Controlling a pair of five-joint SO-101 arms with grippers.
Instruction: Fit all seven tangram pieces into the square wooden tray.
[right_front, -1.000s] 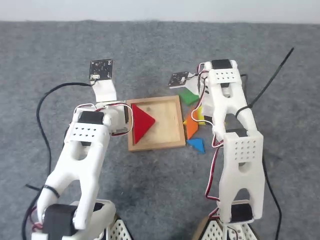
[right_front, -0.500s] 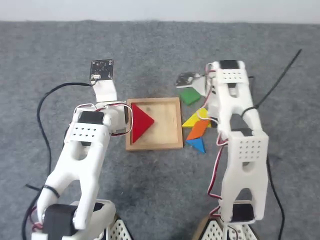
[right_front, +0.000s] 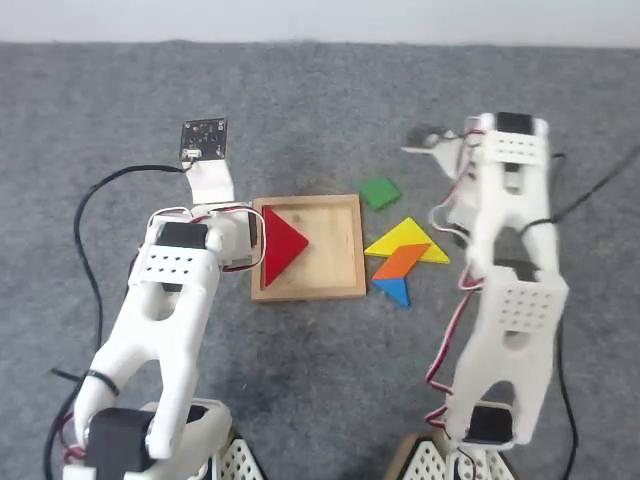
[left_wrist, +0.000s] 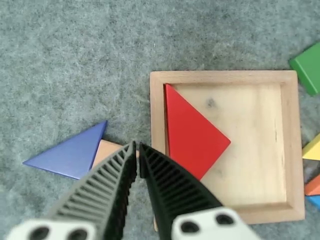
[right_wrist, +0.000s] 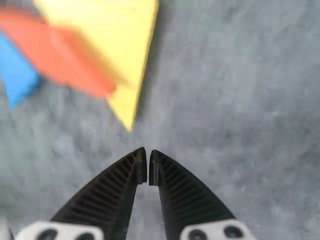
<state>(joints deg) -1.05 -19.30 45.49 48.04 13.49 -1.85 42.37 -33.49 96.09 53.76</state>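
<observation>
small blue triangle (right_front: 393, 290): nearest of the loose bunch, lower right of the tray in the high view, out on the carpet (right_front: 300, 100), corner touching the orange one above it.
orange parallelogram (right_front: 402, 261): just right of the tray, lying across the lower edge of the yellow piece, looks to overlap it.
yellow triangle (right_front: 396, 238): flat on the carpet, mid right of the high view, close to the tray's right rim but outside it.
tray (right_front: 310, 291): centre of the high view, square to the frame, most of the floor bare wood.
red triangle (right_front: 280, 245): in and seated! long edge flush against the tray's left wall, point aimed at the middle.
left gripper (left_wrist: 137, 147): low centre of the left wrist view, tips over the tray's left rim, jaws pinched to a thin slit, carrying nothing.
violet-blue triangle (left_wrist: 70, 152): left of the tray in the left wrist view, on the carpet, lapping over a peach piece (left_wrist: 107, 149) whose shape i can't make out.
green square (right_front: 379, 192): further up, off the tray's upper right corner, alone.
right gripper (right_wrist: 148, 165): over bare carpet just past the yellow triangle's tip, jaws all but closed, empty.
progress: one of seven home, six to go, four visible right and two left; early days, i'd judge.
</observation>
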